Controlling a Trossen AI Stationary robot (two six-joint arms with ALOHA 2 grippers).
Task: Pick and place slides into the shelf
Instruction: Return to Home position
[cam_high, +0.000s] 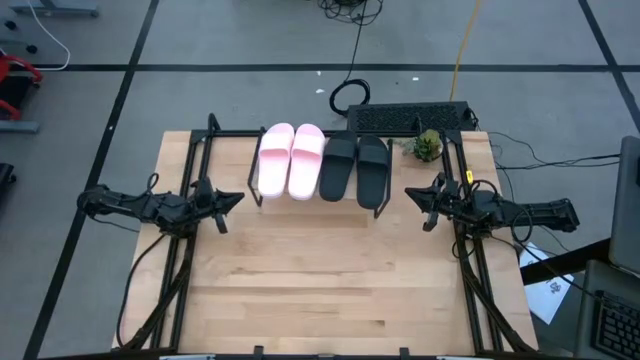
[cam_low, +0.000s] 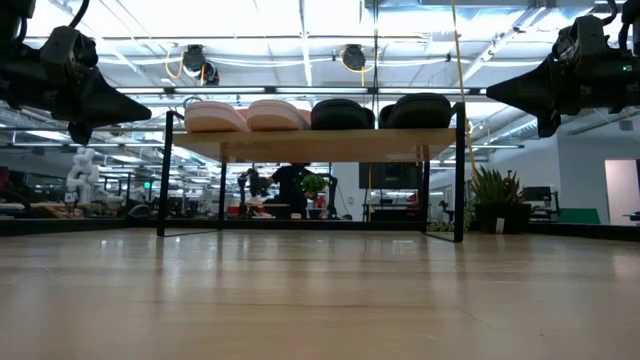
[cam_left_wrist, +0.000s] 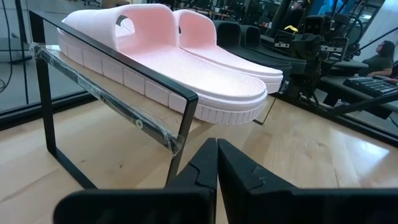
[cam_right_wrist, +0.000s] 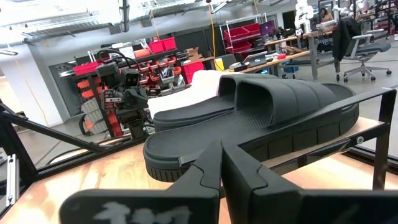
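Pale pink slides (cam_high: 291, 160) and matte black slides (cam_high: 355, 167), wide-strapped, lie side by side atop the wooden-topped shelf (cam_low: 330, 146) on the table (cam_high: 320, 290). The left gripper (cam_high: 238, 197) and right gripper (cam_high: 410, 192) flank it, jaws together, empty.

I read the near desk (cam_high: 320, 290) as free room between both arms. The shelf (cam_low: 320, 145) top is full, with pink slides (cam_high: 290, 160) and black slides (cam_high: 355, 168) side by side; underneath, an open gap between its legs. The left pincer (cam_high: 236, 198) and right pincer (cam_high: 409, 193) flank its ends without touching.
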